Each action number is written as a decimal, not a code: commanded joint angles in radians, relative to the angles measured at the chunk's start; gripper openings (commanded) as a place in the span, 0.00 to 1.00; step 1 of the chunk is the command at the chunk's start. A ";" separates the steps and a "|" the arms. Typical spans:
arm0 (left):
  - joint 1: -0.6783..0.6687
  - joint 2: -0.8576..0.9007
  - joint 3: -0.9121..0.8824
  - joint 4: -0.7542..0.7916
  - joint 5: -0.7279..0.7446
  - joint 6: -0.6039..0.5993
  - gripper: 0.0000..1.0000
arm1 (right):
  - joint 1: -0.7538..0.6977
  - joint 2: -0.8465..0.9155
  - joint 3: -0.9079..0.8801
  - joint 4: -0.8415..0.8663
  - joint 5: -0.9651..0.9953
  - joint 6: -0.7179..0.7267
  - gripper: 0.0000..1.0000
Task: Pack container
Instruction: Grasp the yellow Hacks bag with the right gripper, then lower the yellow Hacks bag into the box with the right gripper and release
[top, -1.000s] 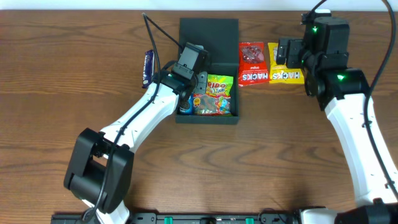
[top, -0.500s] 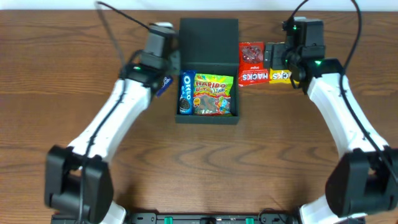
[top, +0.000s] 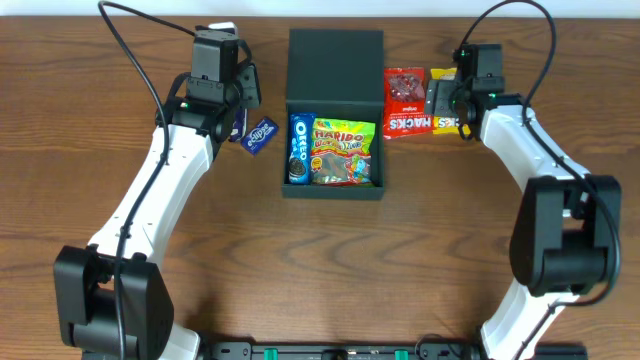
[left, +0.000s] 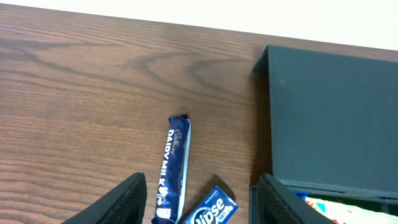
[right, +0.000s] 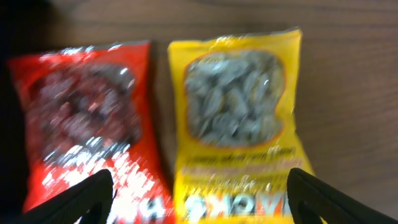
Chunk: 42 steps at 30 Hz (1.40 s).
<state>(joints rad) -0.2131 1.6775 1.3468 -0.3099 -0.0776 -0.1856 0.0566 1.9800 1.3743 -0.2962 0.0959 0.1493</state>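
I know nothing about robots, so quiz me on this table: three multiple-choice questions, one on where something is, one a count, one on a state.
1. Where is the Oreo pack?
A) in the box, at its left side
B) on the table right of the box
C) on the table left of the box

2. How many Hacks bags lie right of the box?
A) one
B) two
C) four

3. The box's lid is:
A) shut
B) open, folded back
C) lying apart from the box

Answers:
1 A: the overhead view shows it standing along the box's left wall.
2 B: one red and one yellow lie side by side in the right wrist view.
3 B: the snacks inside show from above, and the lid lies flat behind them.
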 joint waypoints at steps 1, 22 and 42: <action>0.004 -0.004 0.006 0.002 0.008 0.007 0.58 | -0.006 0.034 0.013 0.048 0.060 0.015 0.84; 0.003 -0.004 0.006 0.001 0.027 0.006 0.58 | -0.027 0.170 0.013 0.128 0.122 0.015 0.53; 0.003 -0.005 0.006 0.016 0.022 0.007 0.58 | -0.025 -0.040 0.013 0.128 0.094 -0.027 0.01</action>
<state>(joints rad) -0.2131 1.6775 1.3468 -0.3038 -0.0551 -0.1856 0.0273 2.0567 1.3849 -0.1761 0.2062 0.1524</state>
